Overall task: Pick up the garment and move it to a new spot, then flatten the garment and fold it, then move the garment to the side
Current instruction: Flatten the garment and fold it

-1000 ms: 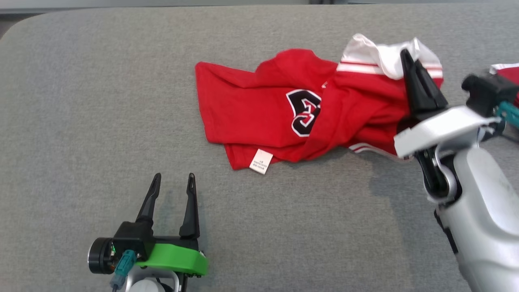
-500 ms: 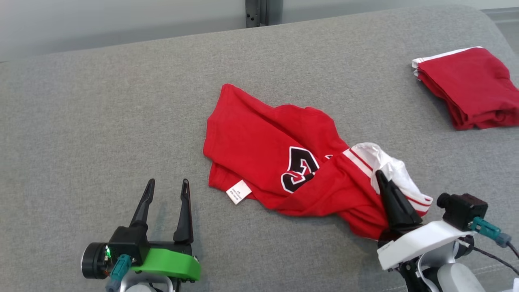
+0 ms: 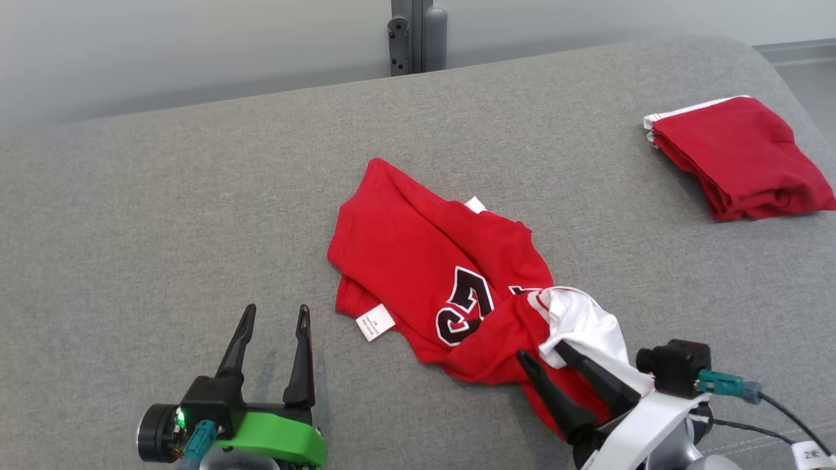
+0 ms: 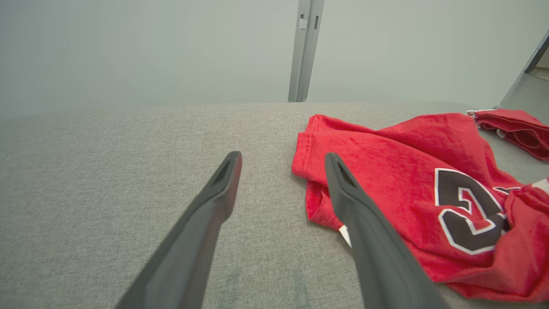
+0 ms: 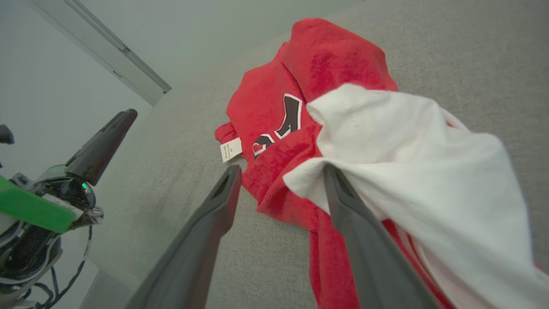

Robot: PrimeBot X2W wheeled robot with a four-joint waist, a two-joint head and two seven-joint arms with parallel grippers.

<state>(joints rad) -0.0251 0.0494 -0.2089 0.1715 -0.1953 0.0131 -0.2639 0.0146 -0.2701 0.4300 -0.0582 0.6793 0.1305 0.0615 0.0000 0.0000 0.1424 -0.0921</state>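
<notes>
red cotton-knit jersey with a black-and-white number print, crumpled on the flat grey woven-fabric surface, about midway across and toward the near edge. long axis on a diagonal: far end up and left at a blunt red corner, near end down and right, finishing in a white sleeve with red stripes. right gripper with two long dark fingers on a white wrist right at that near end, fingers spread wide, gripping nothing, white sleeve cloth draped against the outer finger, red folds bunched just past the tips. clearly the nearer arm. left gripper with the green wrist shell off to the jersey's left, fingers parted wide and empty too, tips near the small white care label but clear of the cloth. looks set down at its new spot, so flattening next, by my read: calls for a pull along that diagonal, right side at the sleeve, left side reaching right toward the hem corner. soft, limp, matte fabric, several layers lapped over one another, likely to drag and bunch on the coarse grey weave rather than slide. hem stitched, edges rounded by folds, number half tucked under a fold. second red garment folded into a neat rectangle, well apart at the far right.
</notes>
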